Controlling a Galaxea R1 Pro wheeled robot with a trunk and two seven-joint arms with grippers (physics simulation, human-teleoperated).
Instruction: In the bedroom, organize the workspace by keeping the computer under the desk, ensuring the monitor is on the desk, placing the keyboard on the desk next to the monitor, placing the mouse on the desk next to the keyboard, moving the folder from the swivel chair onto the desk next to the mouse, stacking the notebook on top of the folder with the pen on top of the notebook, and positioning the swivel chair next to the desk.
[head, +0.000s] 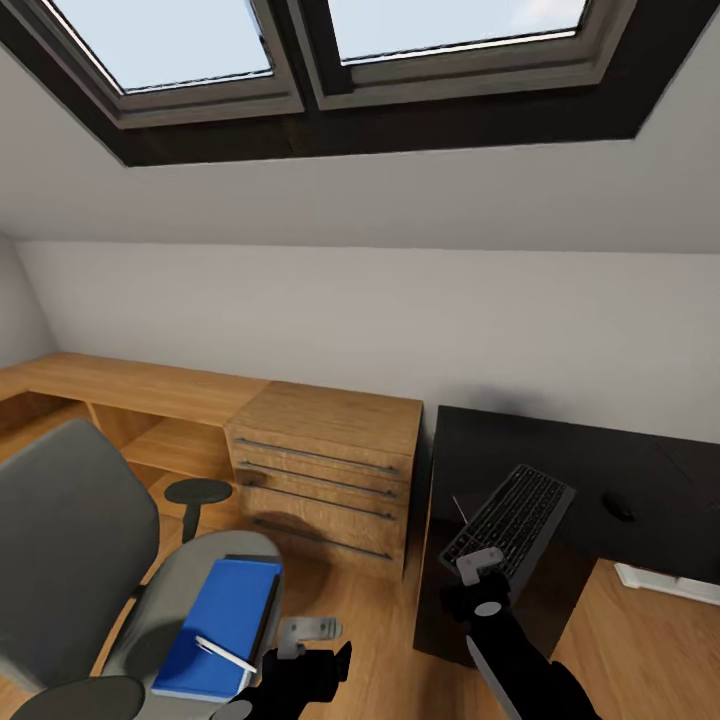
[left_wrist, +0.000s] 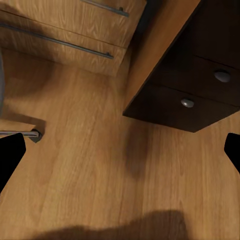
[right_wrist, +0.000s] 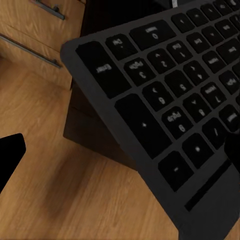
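Keyboard (head: 508, 522): by the open right gripper (head: 478, 572) — tilted, over the desk (head: 640, 465) edge
Left gripper (head: 310, 640): fingers wide, above the floor (left_wrist: 90, 165)
Folder (head: 222, 625): on the chair (head: 80, 560), pen (head: 225, 654) on top
Mouse (head: 618, 508): on the desk

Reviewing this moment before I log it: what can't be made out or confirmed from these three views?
- Notebook: head view, under the folder; just a dark edge.
- Swivel chair: wheeled base cut off by the picture's bottom edge.
- Mouse: a small dark blob on the black desk.
- Under the desk: mostly hidden by the desktop.
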